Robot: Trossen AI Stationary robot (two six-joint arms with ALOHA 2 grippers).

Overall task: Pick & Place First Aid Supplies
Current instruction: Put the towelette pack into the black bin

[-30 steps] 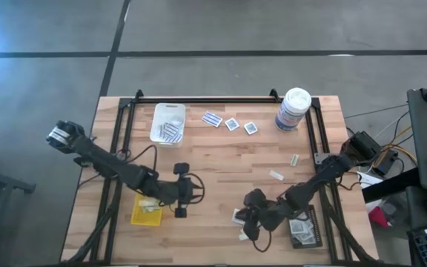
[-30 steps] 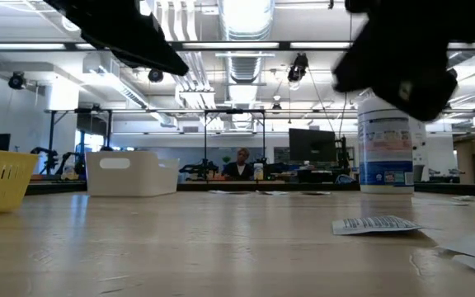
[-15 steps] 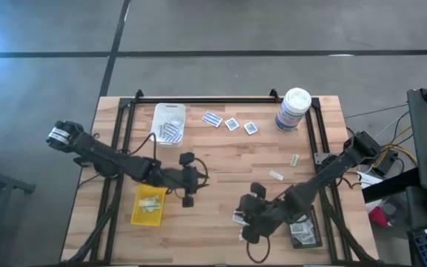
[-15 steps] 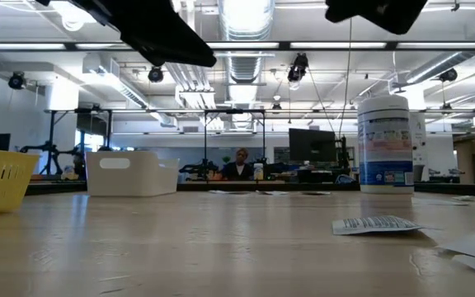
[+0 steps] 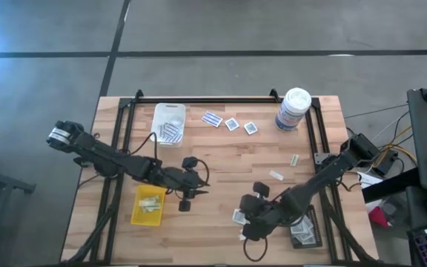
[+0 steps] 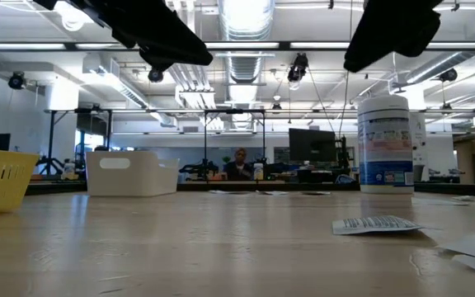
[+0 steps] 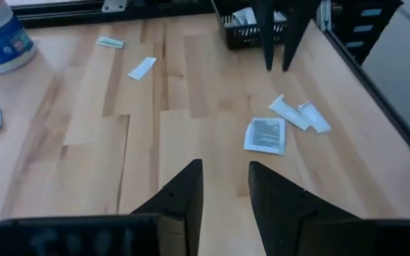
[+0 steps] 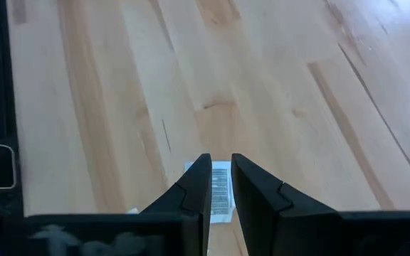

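Observation:
Several first aid packets lie flat on the wooden table. A white square packet with a grey centre [image 5: 237, 216] [image 7: 265, 135] lies near the table's near edge with two pale strips [image 7: 301, 115] beside it. My right gripper [image 5: 246, 222] [image 8: 221, 181] hangs above that packet [image 8: 220, 190] with its fingers pointing down and only slightly apart. It also shows in the left wrist view [image 7: 277, 60]. My left gripper [image 5: 191, 194] [image 7: 223, 186] is open and empty over bare wood right of the yellow tray [image 5: 148, 205].
The black tray [image 5: 303, 230] sits right of my right gripper. The white tray [image 5: 167, 123] and the canister [image 5: 293, 109] stand near the far edge, with three packets [image 5: 231, 124] between them. Two pale strips [image 5: 276, 176] lie mid-right. Bare wood spans the middle.
My left arm has swung off the yellow tray, which now shows fully, and its gripper has moved slightly toward the right. My right gripper rose, then came part of the way down again, staying over the packet near the near edge.

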